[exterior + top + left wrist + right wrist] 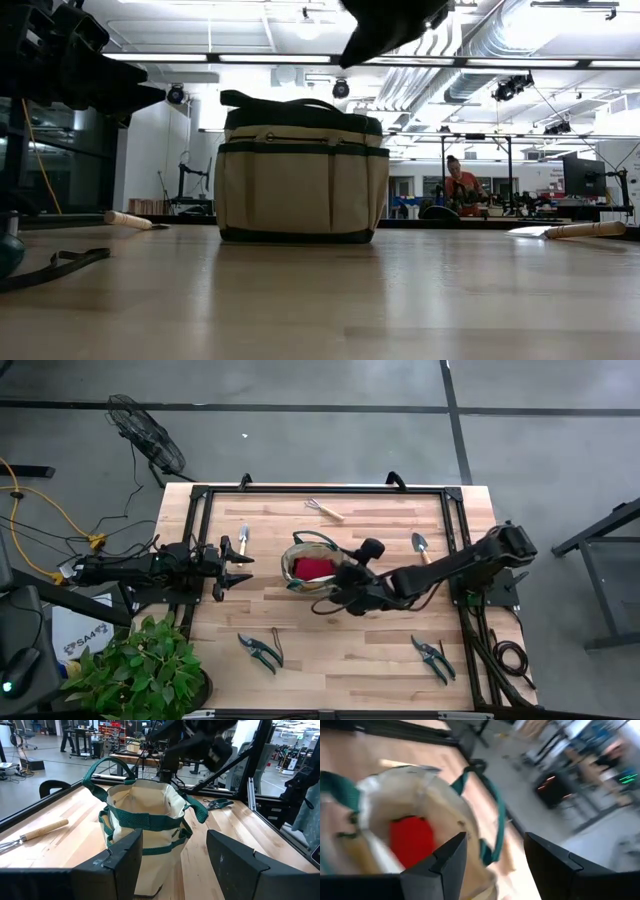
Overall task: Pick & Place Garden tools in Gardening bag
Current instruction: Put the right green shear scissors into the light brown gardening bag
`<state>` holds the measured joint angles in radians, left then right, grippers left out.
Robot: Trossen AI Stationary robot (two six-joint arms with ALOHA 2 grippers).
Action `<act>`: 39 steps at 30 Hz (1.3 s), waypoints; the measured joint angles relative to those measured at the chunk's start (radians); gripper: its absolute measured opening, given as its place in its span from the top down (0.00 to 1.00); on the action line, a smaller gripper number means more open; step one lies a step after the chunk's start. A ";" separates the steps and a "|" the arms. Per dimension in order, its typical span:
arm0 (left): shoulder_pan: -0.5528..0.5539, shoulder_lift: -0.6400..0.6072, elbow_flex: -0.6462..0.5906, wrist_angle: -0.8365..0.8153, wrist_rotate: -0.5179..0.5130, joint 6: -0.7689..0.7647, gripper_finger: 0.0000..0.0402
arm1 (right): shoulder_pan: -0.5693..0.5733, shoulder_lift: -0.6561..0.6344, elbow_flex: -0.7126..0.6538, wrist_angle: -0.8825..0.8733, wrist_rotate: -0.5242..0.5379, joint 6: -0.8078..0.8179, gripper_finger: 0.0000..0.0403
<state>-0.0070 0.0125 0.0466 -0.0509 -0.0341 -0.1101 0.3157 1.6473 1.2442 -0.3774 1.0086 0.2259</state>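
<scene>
The beige gardening bag (312,565) with teal trim stands upright mid-table; it also shows in the low view (300,175) and the left wrist view (145,815). A red glove (314,568) lies inside it and shows in the right wrist view (410,840). My right gripper (342,586) is open and empty above the bag's right rim, its fingers apart in its wrist view (495,852). My left gripper (238,568) is open and empty, level, left of the bag, pointing at it (175,845).
On the table lie a wire rake (323,509) at the far side, a trowel (243,538) far left, a trowel (421,546) right of the bag, and pruning shears near left (262,651) and near right (433,657). A potted plant (140,670) stands off the near left corner.
</scene>
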 joint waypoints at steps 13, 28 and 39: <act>0.000 0.000 0.000 0.000 0.000 0.000 0.47 | 0.005 -0.165 0.000 -0.426 -0.544 0.552 0.53; 0.000 0.000 0.000 0.000 0.000 0.000 0.47 | 0.234 -0.154 -0.013 -0.837 -0.825 1.223 0.53; 0.000 0.000 0.000 0.000 0.000 0.000 0.47 | 0.486 -0.154 -0.135 -0.672 -0.956 1.682 0.53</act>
<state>-0.0068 0.0124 0.0467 -0.0509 -0.0341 -0.1101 0.8016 1.4937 1.1095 -1.0498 0.0522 1.9076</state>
